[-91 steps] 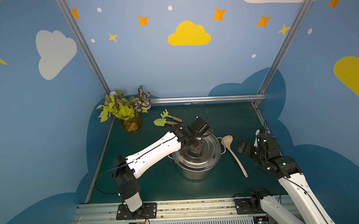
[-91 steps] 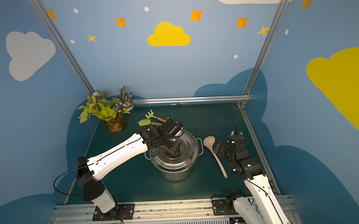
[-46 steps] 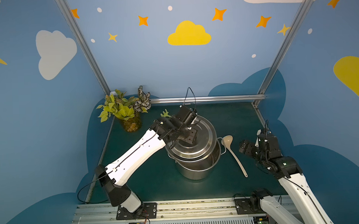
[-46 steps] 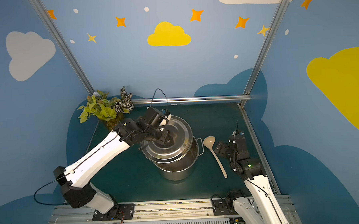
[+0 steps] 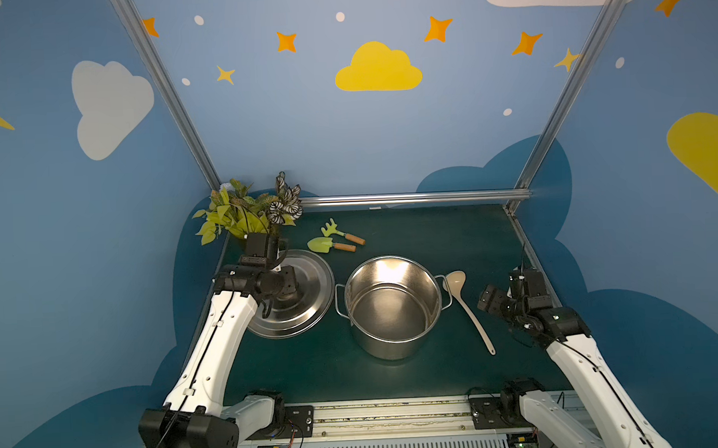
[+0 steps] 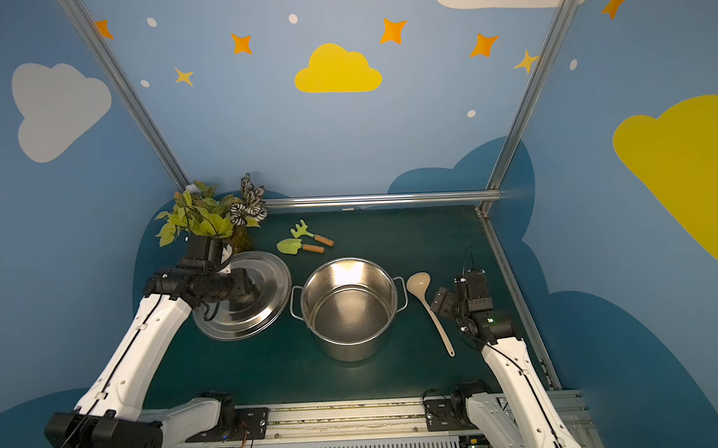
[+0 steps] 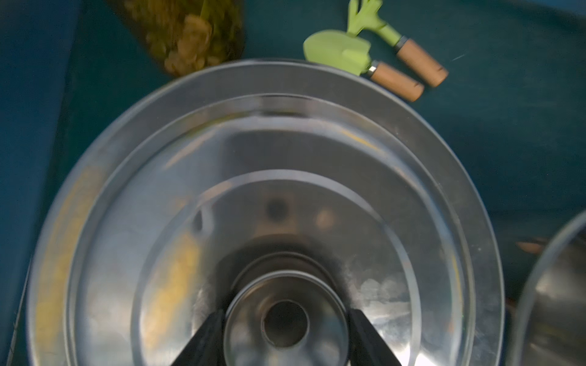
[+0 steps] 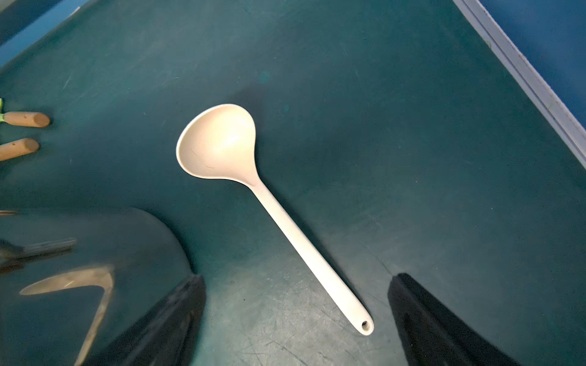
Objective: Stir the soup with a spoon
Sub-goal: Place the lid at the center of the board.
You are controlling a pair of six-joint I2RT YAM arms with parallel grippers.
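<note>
Pinching the knob of the steel lid (image 5: 310,285), the left tool (image 7: 287,313) holds it beside the open pot (image 5: 390,350). The spoon (image 5: 471,311) lies flat on the tabletop (image 5: 412,235), bowl up, just beside the pot on the right arm's side. The right tool (image 8: 296,277) hangs above its handle, jaws spread wide, touching nothing

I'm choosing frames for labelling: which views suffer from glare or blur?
In both top views the pot shows glare on its far inner wall; the rest is crisp. Left wrist view: the lid is smeared and soft. Right wrist view: the spoon is sharp, the pot's side blurred.
</note>
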